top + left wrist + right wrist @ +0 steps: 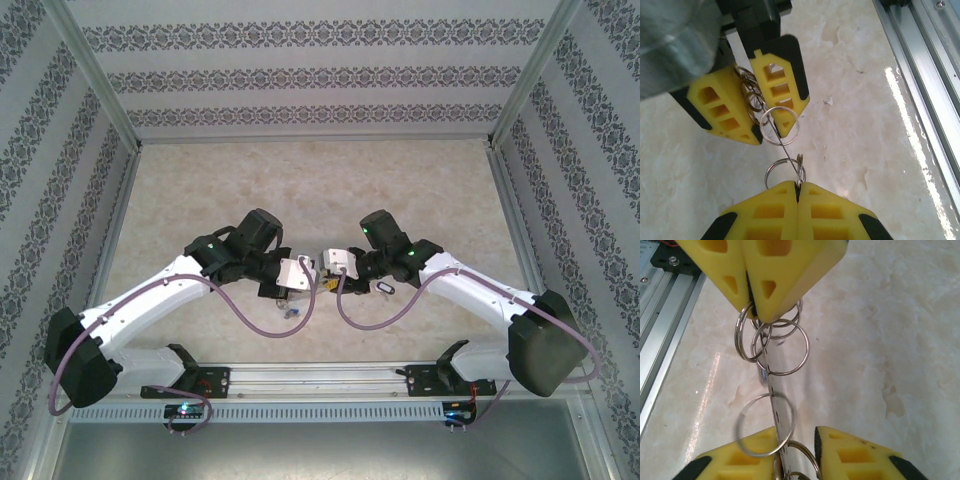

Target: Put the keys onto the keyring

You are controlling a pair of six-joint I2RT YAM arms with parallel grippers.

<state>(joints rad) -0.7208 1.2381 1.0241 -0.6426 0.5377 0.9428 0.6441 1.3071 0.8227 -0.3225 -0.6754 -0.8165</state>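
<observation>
1. Threading is in hand. The left claw (797,189) is clamped tight on the keyring (785,150) wire, held between both arms above the surface (300,180).
2. The right claw (795,442) stands narrowly apart around the wire and split rings (782,347); I cannot tell whether it grips.
3. Next, slide one ring along the wire.
4. Count: roughly six split rings, and two loose keys (388,289) below.

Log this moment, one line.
left fingers: shut on thin silvery wire keyring | right fingers: around its small silvery split rings, grip unclear | wire runs straight between both
</observation>
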